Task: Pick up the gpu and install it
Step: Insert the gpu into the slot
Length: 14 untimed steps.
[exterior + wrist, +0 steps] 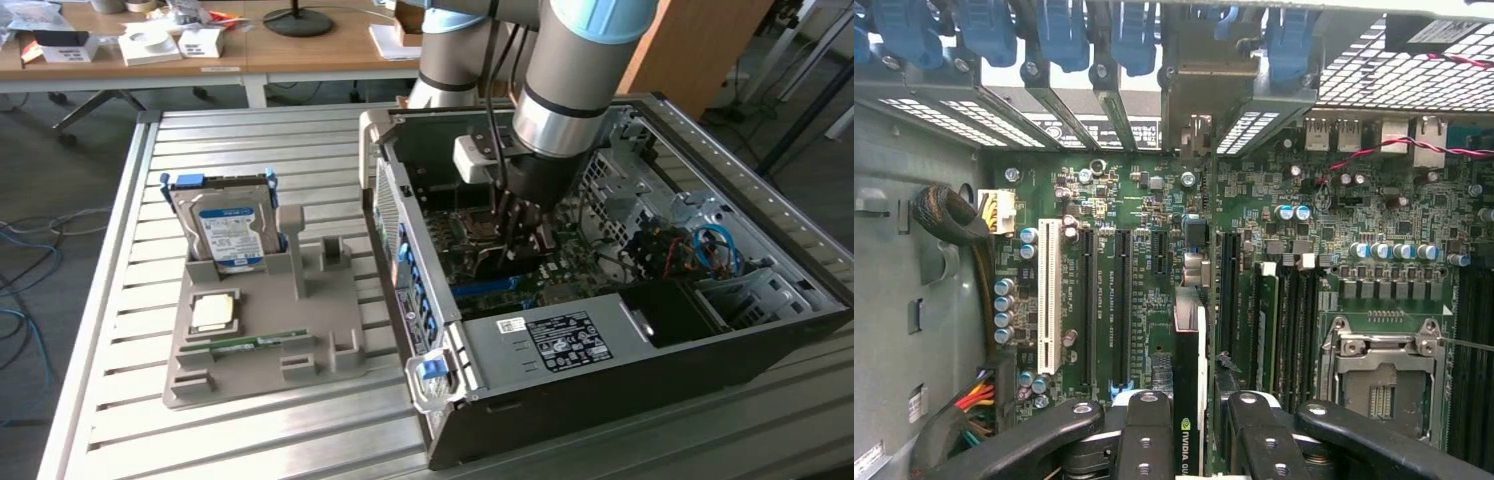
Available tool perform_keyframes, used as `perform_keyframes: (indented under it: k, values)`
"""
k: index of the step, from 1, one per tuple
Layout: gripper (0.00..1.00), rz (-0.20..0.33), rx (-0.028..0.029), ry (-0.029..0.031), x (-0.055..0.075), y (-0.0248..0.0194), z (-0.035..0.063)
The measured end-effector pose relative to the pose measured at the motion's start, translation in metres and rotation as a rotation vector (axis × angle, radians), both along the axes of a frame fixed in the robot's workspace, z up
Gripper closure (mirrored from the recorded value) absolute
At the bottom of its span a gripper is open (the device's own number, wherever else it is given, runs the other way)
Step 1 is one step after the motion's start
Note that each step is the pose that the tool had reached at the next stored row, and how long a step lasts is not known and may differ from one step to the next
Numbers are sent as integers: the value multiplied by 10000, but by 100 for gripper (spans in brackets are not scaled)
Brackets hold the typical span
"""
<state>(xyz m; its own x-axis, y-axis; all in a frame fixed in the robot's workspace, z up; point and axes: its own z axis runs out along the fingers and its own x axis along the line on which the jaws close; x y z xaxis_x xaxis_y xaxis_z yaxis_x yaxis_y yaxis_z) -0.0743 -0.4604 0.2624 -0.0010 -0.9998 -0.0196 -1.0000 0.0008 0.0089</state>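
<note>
1. Gripping the gpu (1189, 340) is how I find the claw (1196, 408): its two black fingers (1147, 430) are pressed in on either side of the thin card, which I see edge-on with a green logo on its black face.
2. The card stands upright over the motherboard (1154, 200), its length running along the board's long black slots (1119, 300) and lying between two of them. I cannot tell whether its lower edge is already seated in a slot.
3. A white slot (1049, 295) lies further out beside the black ones. On the card's other side are the memory slots (1284, 320) and the open metal cpu socket (1379, 370).
4. Beyond the card's far end sits the case's rear wall with a row of blue latches (1054, 30).
5. From the exterior view, the arm (574, 70) reaches down into the open case (641, 420), with the claw (518, 232) low over the board, near the middle.
6. The power supply (561, 340) with its white-and-black label sits at the near end of the case.
7. To the exterior view's left, on the slatted table (134, 440), a grey tray (254, 375) holds a blue-labelled drive (230, 228) standing upright, a square chip (214, 312) and a green memory stick (247, 345).
</note>
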Motion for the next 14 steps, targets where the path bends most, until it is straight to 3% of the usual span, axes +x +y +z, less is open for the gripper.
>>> perform_keyframes:
  k: [14]
  values:
    - [74,0,0,0,0,0,-34]
